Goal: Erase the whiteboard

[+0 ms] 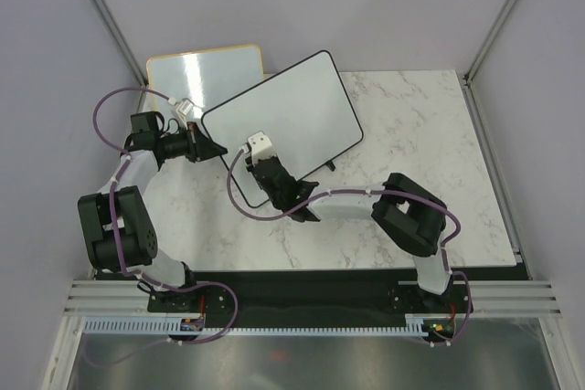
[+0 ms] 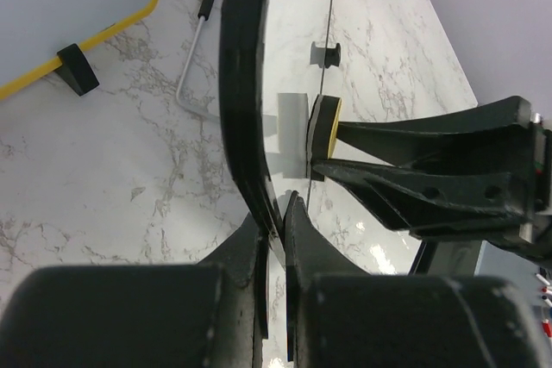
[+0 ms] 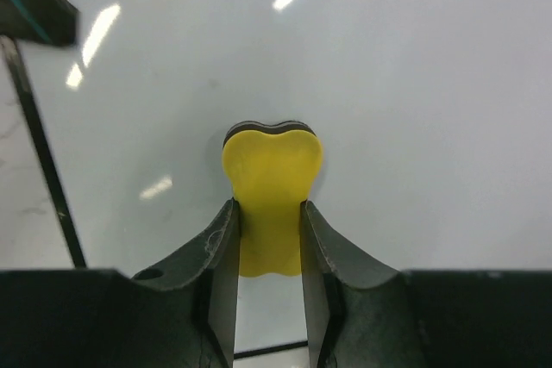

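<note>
**Right wrist view:** Bright and evenly lit. The whiteboard (image 3: 388, 84) carries long white lamp reflections above and up-left of the right claw (image 3: 269, 213), with a smaller one just to its left. The eraser (image 3: 272, 187) is crisp. The finger bases nearest the lens are slightly soft.

**Left wrist view:** The left claw (image 2: 278, 213) is blurred at its base, close to the lens. The whiteboard frame ahead of it bows from wide-angle distortion. The board face to the claw's right mirrors the eraser. The table (image 2: 112, 170) left of the claw is sharp.

**Top view:** Diffuse overhead light. Shadows under the arms are faint and soft-edged. Focus is sharp throughout.
</note>
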